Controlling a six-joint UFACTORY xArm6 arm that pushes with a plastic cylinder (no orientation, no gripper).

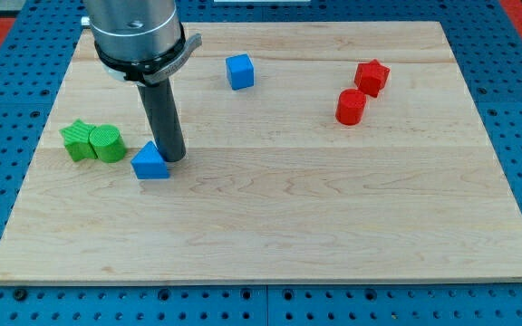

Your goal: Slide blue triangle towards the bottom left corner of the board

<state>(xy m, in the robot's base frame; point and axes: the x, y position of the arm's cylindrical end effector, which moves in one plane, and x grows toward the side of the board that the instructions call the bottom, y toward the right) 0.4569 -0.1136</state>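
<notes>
Six blocks lie on the wooden board [270,235]. At the view's left, a green star [77,139] and a green cylinder [108,143] sit touching each other. Just to their right lies the blue triangle [150,162], left of the board's centre. The tip [172,158] stands against the triangle's upper right side, touching or nearly so; contact cannot be confirmed. The arm ends in a bare rod that holds nothing. The rod's upper housing is cut off by the view's top. Further right, near the top edge, sits a blue cube [239,71]. At the view's right, a red cylinder [351,107] lies just beside a red block [372,77], whose shape is hard to make out.
</notes>
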